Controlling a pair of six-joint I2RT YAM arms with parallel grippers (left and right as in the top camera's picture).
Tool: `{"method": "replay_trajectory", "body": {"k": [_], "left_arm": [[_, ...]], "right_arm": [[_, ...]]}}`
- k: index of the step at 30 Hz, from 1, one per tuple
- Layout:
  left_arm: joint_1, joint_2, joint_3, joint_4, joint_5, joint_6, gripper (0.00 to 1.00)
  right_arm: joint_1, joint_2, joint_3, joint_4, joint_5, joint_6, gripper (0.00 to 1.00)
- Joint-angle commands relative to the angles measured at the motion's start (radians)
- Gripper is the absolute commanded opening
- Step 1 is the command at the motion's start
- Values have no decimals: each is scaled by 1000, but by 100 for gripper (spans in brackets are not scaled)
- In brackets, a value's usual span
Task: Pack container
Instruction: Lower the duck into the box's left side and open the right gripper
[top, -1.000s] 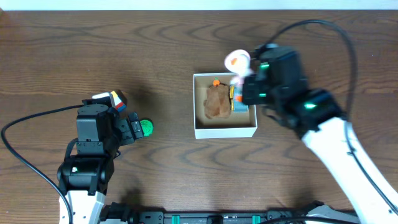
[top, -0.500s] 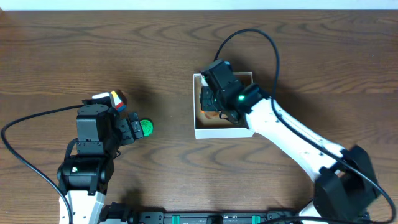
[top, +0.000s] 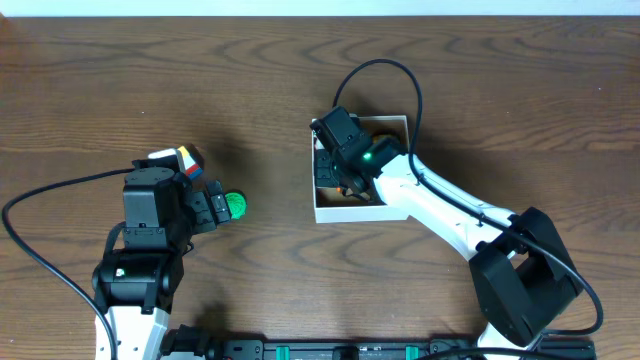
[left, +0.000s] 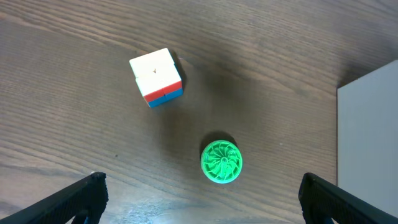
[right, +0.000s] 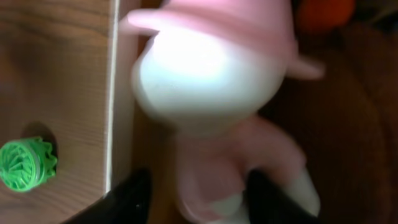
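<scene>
The container (top: 330, 212), a shallow white box with a brown inside, sits at mid-table. My right gripper (top: 335, 170) reaches down into its left part. A pink-and-white toy (right: 211, 81) lies between its fingers in the right wrist view, just inside the box wall (right: 113, 93). The right gripper (right: 199, 199) is open, with a gap between the left finger and the toy. My left gripper (left: 202, 199) hangs wide open over the table, holding nothing. A green ridged disc (left: 221, 162) lies just ahead of it. Further ahead lies a white, red and blue cube (left: 156, 77).
A brown plush (right: 354, 124) and something orange (right: 323, 12) lie in the box beside the pink toy. The green disc (top: 235, 204) and the cube (top: 183, 160) lie on the wood left of the box. The box's white side (left: 370, 137) shows at the right of the left wrist view.
My right arm swung from the box's right edge to over its left part and lowered the pink toy inside. Its jaws have parted. The left arm has not moved.
</scene>
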Motion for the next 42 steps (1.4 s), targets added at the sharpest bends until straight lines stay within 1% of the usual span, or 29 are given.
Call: {"method": "replay_trajectory", "body": {"k": [1,2,4,9,17,22,24,27,28,29,30,32,33,37,39,42], "left_arm": [[5,4,21,-2,-12,13,98],[5,4,21,-2,-12,13,98],[5,4,21,-2,-12,13,98],[5,4,21,-2,-12,13,98],[5,4,21,-1,-12,13,98],[5,4,21,-2,-12,13,98],[5,4,21,-2,-12,13,98],[5,4,21,-1,-12,13,98],[5,4,21,-1,-12,13,98],[5,4,21,2,-12,13,98],[5,4,21,2,-12,13,98],[5,4,21,3,-12,13,98],[5,4,21,6,-12,13,98],[5,2,22,7,-5,13,98],[5,3,28,10,31,13,98],[2,25,49,1,40,12,98]], "right_arm": [[1,7,6,-16,9,-3,65],[2,4,6,-20,9,-3,70],[1,-5,6,-24,9,-13,72],[1,-57,6,-31,34,-35,73],[1,-180,8,-27,100,-111,75],[1,-195,8,-29,105,-115,76],[1,-189,8,-28,105,-115,75],[1,-175,8,-31,105,-117,64],[1,-172,8,-36,105,-127,63],[1,-171,8,-41,116,-139,63],[-1,-172,8,-48,137,-141,66],[-13,-187,8,-55,181,-153,77],[-24,-204,13,-61,201,-175,80],[-119,-300,56,-143,251,-245,98],[-205,-361,80,-202,242,-283,99],[-354,-442,88,-277,203,-325,99]]}}
